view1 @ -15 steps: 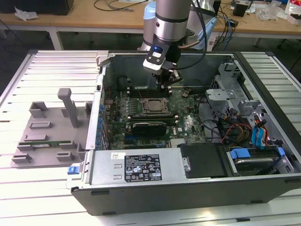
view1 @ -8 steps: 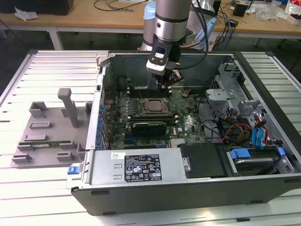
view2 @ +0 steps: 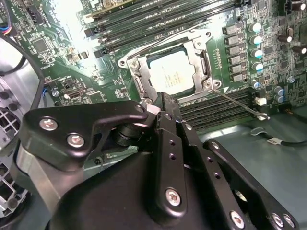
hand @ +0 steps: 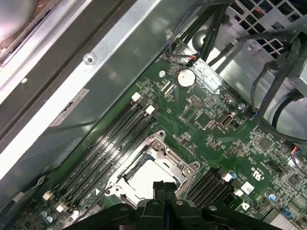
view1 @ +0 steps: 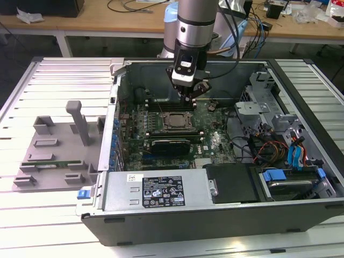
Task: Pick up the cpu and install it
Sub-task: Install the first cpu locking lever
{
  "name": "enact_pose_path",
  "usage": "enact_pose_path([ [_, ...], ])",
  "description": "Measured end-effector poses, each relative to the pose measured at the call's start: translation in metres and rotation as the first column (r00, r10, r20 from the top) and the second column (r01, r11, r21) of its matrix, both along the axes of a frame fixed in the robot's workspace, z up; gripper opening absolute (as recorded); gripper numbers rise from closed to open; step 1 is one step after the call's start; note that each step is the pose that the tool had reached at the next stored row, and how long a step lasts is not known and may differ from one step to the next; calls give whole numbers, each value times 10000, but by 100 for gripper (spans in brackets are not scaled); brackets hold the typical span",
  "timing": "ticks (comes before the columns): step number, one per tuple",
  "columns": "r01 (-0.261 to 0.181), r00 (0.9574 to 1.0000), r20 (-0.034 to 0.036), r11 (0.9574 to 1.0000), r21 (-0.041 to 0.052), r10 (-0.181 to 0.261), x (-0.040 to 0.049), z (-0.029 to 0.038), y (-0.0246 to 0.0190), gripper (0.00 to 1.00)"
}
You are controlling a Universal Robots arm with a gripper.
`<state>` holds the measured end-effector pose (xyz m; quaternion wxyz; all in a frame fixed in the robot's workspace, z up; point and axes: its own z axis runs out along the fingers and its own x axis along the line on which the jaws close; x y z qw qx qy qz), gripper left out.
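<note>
**A:** Where is the cpu?

**B:** The cpu (view2: 171, 75) lies flat in the socket frame (view2: 169, 67) on the green motherboard (hand: 211, 129), inside the open computer case (view1: 226, 177). It is a flat square with a pale, shiny metal top. In the first wrist view the cpu (hand: 149, 178) shows as a bright square sunk within the frame.

**A:** Which way does it point?

**B:** Being square, it has no long side. Its edges run in line with the edges of the frame around it, top face up.

**A:** And the frame?

**B:** Silver metal, boxy, with a wide opening in the middle and screws at the corners. A thin wire lever (view2: 237, 101) runs out from one corner over the board. Rows of long, narrow, dark memory slots (hand: 108, 143) lie along both sides of the frame.

**A:** What about the claw?

**B:** The gripper (view1: 194, 92) hangs from a silver arm (view1: 196, 21) just above the socket in the exterior view. Its black, matte fingers (view2: 165, 143), dotted with screws, are pressed together with nothing between them; the tip sits right over the edge of the frame. In the first wrist view the gripper (hand: 163, 188) tips meet just beside the chip.

**A:** Anything outside the case?

**B:** A grey plastic holder tray (view1: 56, 148) with an upright post rests on the slatted white table (view1: 48, 80), on the exterior view's left.
</note>
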<state>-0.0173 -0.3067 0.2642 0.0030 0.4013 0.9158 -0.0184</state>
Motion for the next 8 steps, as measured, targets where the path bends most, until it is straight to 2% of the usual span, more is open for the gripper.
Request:
enact_pose_path([
  [8,-729,9973,0,9973,1,729,0,0,0,11],
])
